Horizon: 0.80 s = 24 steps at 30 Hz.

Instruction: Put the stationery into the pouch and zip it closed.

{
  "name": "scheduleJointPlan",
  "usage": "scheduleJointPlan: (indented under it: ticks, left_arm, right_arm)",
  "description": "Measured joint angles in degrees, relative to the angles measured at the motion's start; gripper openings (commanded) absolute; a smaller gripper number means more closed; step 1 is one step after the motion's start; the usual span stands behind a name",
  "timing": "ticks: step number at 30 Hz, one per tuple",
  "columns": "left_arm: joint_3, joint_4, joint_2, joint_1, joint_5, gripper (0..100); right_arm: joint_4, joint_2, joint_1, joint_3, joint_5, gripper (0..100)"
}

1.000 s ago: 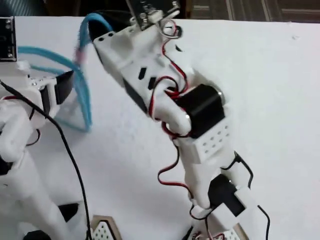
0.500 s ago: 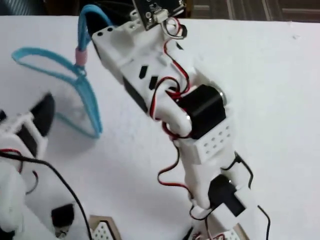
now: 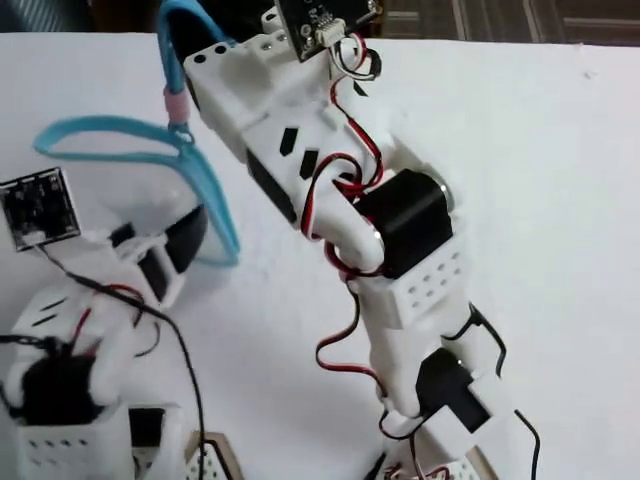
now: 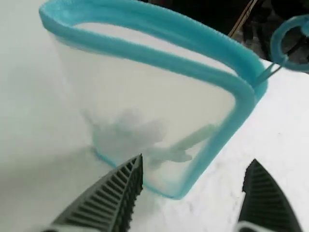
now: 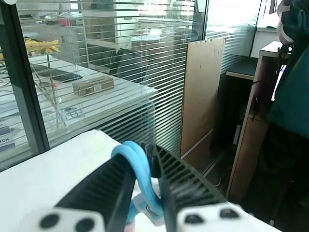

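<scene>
The pouch (image 4: 145,101) is clear with a blue zip trim and stands on the white table, its mouth gaping. Pale stationery (image 4: 181,147) shows faintly through its wall, low inside. My left gripper (image 4: 190,193) is open just in front of the pouch's lower corner, holding nothing. From above, the left gripper (image 3: 170,240) sits at the near edge of the pouch (image 3: 130,175). My right gripper (image 5: 144,157) is shut on the pouch's blue loop (image 5: 133,154). That blue loop (image 3: 172,60) rises from the pouch's far corner up to the right arm (image 3: 300,150).
The right arm lies diagonally across the middle of the table (image 3: 540,200), trailing red and black wires. The arms' bases (image 3: 205,458) stand at the near edge. Open table lies to the right. Past the far edge are an office desk and blinds (image 5: 116,53).
My left arm drew back from the pouch's left side toward the front, then came in at its near edge. The pouch's trim swung right as the right gripper kept hold of the loop.
</scene>
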Motion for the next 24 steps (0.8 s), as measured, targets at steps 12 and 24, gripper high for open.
scheduleJointPlan:
  ticks: [12,24]
  left_arm:
    - [8.9,-13.6,0.0,3.6,7.1,26]
    - [8.8,-13.9,-0.8,-12.3,2.2,12]
  right_arm:
    - [0.0,0.0,0.0,0.0,0.0,1.6]
    - [0.0,0.0,0.0,0.0,0.0,1.6]
